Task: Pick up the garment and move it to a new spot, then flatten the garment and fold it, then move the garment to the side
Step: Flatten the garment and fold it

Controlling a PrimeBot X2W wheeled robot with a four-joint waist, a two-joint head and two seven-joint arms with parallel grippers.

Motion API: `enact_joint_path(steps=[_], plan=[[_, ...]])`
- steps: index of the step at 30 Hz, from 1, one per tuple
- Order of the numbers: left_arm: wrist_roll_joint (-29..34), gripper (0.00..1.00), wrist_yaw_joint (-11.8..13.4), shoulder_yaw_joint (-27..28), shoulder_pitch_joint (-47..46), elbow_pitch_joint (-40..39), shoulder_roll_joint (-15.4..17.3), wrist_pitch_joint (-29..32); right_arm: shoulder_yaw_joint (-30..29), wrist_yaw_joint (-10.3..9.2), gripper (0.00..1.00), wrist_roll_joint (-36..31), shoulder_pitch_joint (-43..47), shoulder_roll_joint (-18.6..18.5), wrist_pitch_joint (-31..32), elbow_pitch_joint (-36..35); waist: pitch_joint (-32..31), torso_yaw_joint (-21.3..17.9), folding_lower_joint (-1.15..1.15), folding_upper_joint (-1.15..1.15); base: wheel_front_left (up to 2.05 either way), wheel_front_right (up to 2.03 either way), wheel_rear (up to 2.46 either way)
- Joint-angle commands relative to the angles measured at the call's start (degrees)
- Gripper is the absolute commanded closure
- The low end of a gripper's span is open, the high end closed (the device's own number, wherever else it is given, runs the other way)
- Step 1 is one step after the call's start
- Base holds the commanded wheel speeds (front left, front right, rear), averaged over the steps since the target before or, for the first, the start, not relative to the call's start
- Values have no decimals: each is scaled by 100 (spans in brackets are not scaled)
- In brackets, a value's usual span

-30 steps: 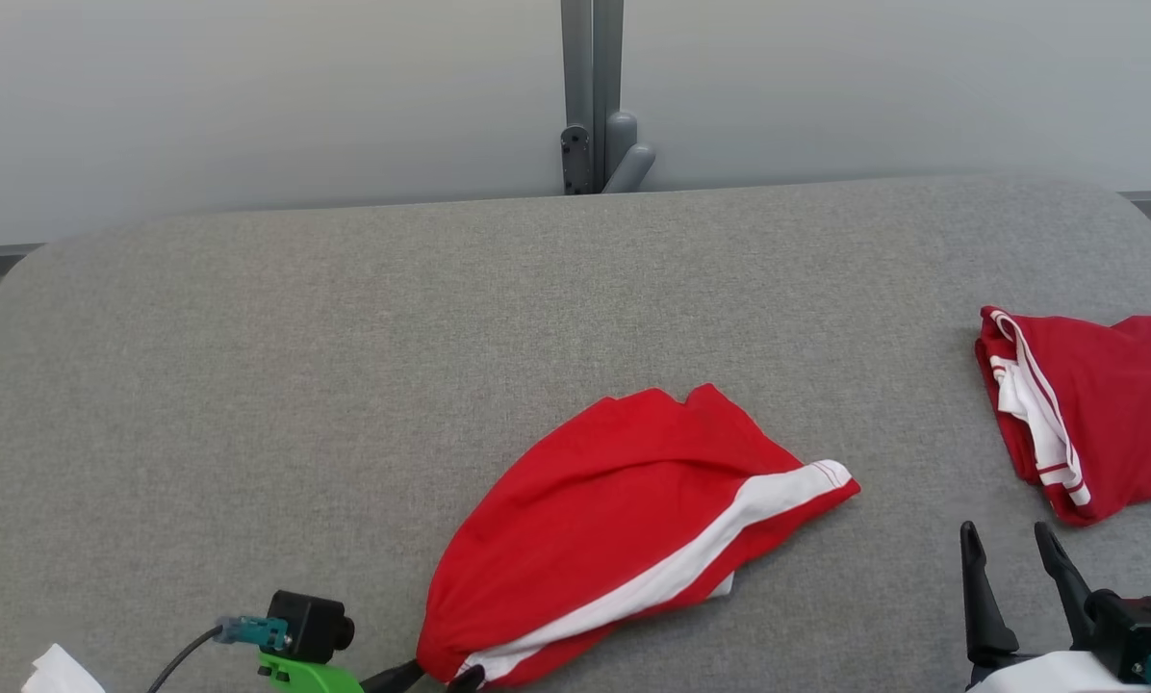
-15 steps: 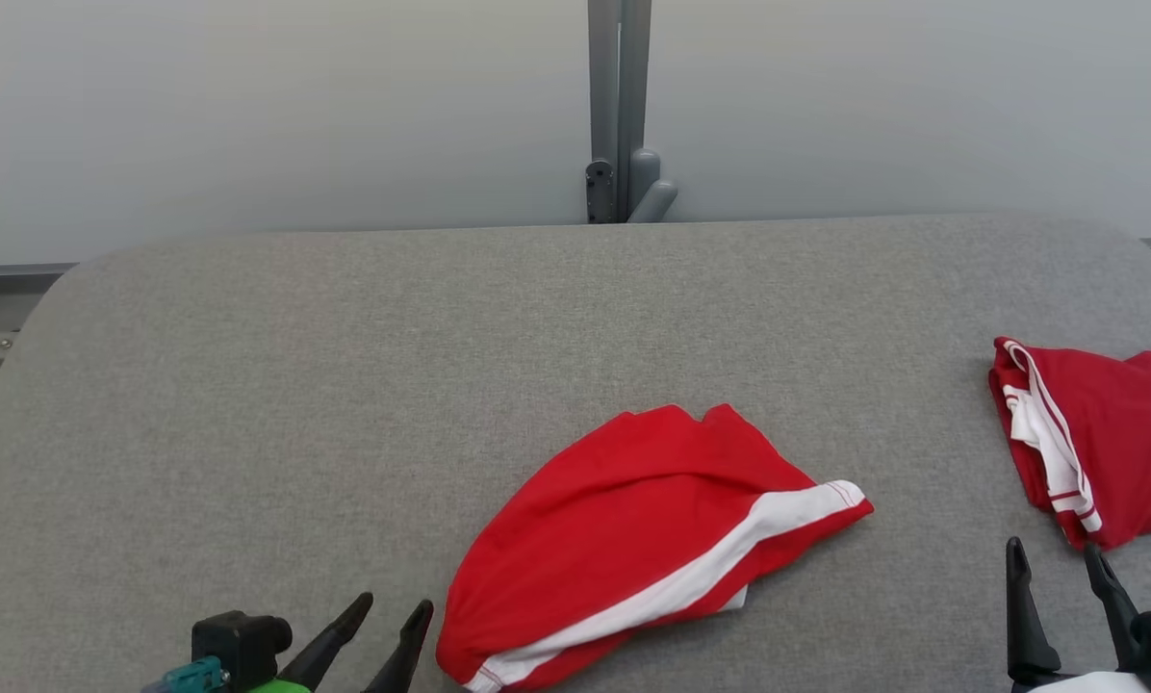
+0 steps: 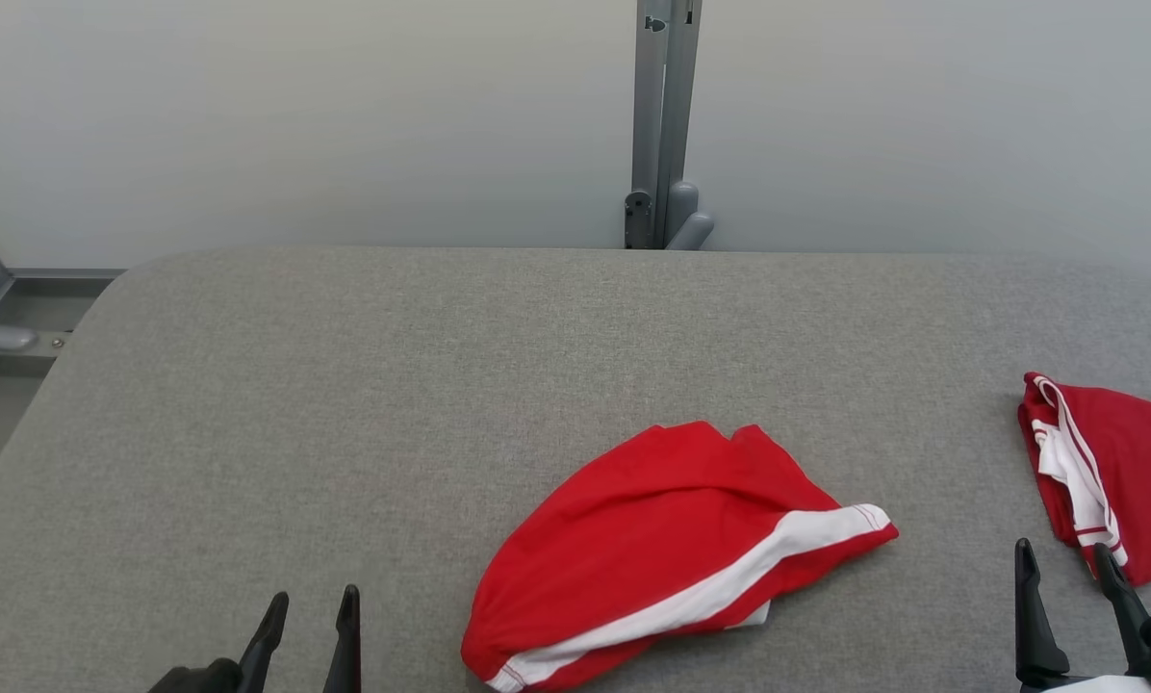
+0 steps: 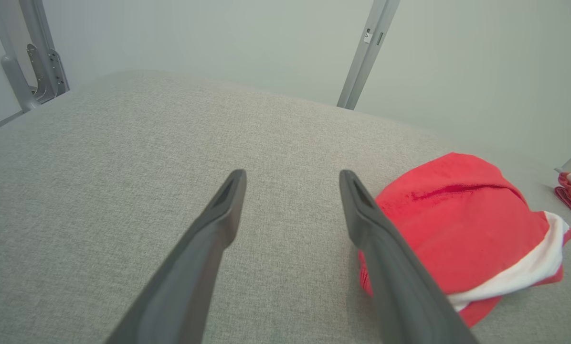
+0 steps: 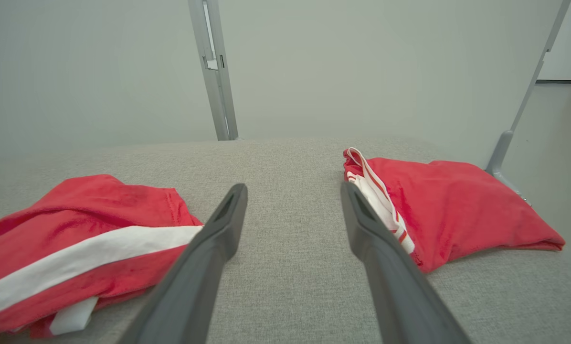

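two red garments lie on one grey bench [image 3: 441, 366] of coarse woven fabric with rounded corners. the garment [image 3: 662, 539] is a rumpled, soft heap with one broad white band, near the front middle, between the two pincers. a second garment [image 3: 1129, 462], with thin white stripes, lies bunched at the right edge. the left pincer [image 3: 315, 595] and right pincer [image 3: 1062, 549] each spread two dark tapered fingers wide, holding nothing.
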Motion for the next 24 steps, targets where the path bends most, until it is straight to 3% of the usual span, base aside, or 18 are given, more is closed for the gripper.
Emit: enact_joint_path(steps=[1,11,16,24], plan=[[303,0,-142,229,190,29,-130,-13,3,-6,0,-29,-43,-22,0,-34,16,18,0,0,0,0,0],[1405,0,-1308,1349,680,411,-920,-14,11,-6,0,-132,23,-21,1,37,81,81,0,0,0,0,0],[1732,0,-1546,1707,702,551,-1182,-14,50,-6,0,-160,15,-22,1,66,77,76,0,0,0,0,0],[1746,0,-1647,1736,728,874,-1318,-14,214,-6,0,-163,-229,-23,1,-7,92,4,0,0,0,0,0]])
